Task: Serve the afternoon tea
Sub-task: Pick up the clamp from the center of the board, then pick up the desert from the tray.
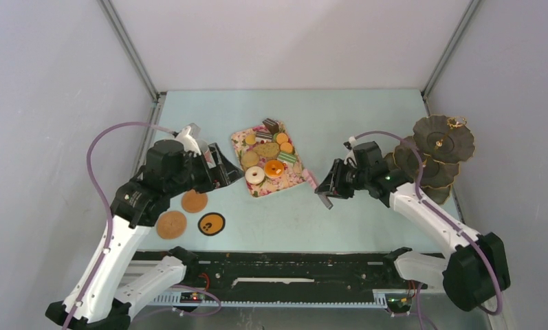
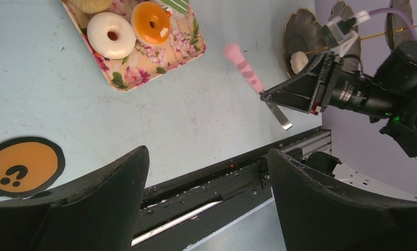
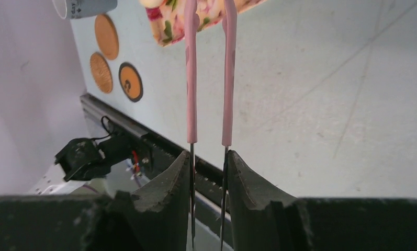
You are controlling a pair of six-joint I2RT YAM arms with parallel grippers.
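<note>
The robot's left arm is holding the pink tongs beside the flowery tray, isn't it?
Not quite: it is the right arm. The right gripper grips the pink tongs between its fingers, beside the floral rectangular tray. The right wrist view shows this. The left gripper is open and empty.

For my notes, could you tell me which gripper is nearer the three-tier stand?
Right: the right gripper is just left of the stand; the left gripper is beyond the tray.

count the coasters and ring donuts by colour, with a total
plain brown coasters: 2
black-rimmed orange coaster: 1
white donut: 1
orange donut: 1
total: 5
</note>
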